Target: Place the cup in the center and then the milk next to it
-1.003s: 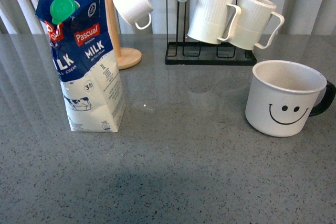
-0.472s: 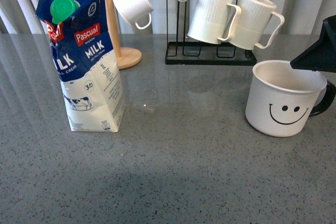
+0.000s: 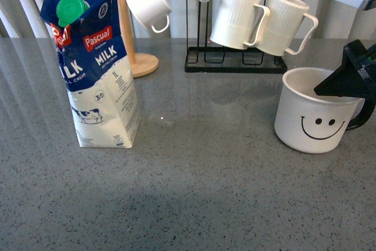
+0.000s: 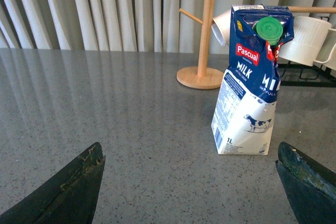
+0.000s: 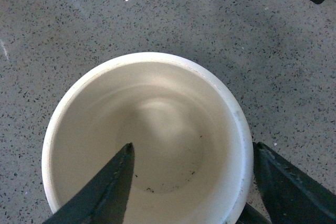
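In the front view, the right claw (image 3: 345, 80) is hanging open over the far side of the cup (image 3: 310, 123). The cup is sitting upright on the table (image 3: 205, 198) directly beneath the claw, with its black handle on the side nearest the arm. The milk carton (image 3: 97, 69) is standing well away from this claw, across the table. The mug rack (image 3: 235, 63) is waiting behind, clear of the claw.

In the left wrist view, the left claw (image 4: 190, 153) is hovering low with its jaws spread wide and nothing between them. The milk carton (image 4: 249, 98) is standing upright ahead of it, off toward one finger, with a wooden stand (image 4: 202, 51) further behind.

In the right wrist view, the right claw (image 5: 193, 146) is straddling the wall of the cup (image 5: 157, 103). One finger is pointing into the bowl and the other is sitting outside the rim, with neither yet pressing on it.

The step in hand looks like taking the cup by its wall. To do it well, the claw should sink until both pads overlap the wall well below the rim. The outer finger should stay clear of the handle. The claw should then close squarely and lift straight up, so the cup is not tipping on its way to the middle.
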You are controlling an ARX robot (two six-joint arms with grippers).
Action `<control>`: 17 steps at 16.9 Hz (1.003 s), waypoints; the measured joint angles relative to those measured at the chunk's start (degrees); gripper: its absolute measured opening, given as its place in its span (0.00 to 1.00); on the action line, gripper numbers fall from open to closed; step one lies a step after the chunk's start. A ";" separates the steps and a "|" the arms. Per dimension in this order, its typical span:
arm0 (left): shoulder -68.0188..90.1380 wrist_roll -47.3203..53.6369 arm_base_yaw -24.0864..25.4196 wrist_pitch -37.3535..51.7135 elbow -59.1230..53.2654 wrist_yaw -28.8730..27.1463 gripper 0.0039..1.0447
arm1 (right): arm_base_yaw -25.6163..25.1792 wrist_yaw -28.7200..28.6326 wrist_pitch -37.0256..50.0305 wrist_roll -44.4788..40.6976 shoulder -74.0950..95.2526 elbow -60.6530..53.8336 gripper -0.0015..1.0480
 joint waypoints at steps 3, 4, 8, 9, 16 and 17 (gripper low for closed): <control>0.02 0.00 0.00 0.02 0.00 0.00 0.94 | 0.35 0.90 0.20 -0.09 0.26 0.15 0.28; 0.00 0.00 0.00 0.02 0.00 0.00 0.94 | 0.35 1.20 0.13 -0.07 0.26 0.31 0.17; 0.00 0.00 0.00 0.02 0.00 0.00 0.94 | 0.33 1.42 -0.09 1.31 0.24 1.03 0.03; 0.02 0.00 0.00 0.02 0.00 0.00 0.94 | 0.37 1.20 -0.46 2.01 0.17 1.25 0.03; 0.02 0.00 0.00 0.02 0.00 0.00 0.94 | 7.02 0.46 -1.77 7.10 -3.13 4.63 0.03; 0.02 0.00 0.00 0.02 0.00 0.00 0.94 | 8.04 0.50 -1.40 7.69 -3.02 4.52 0.03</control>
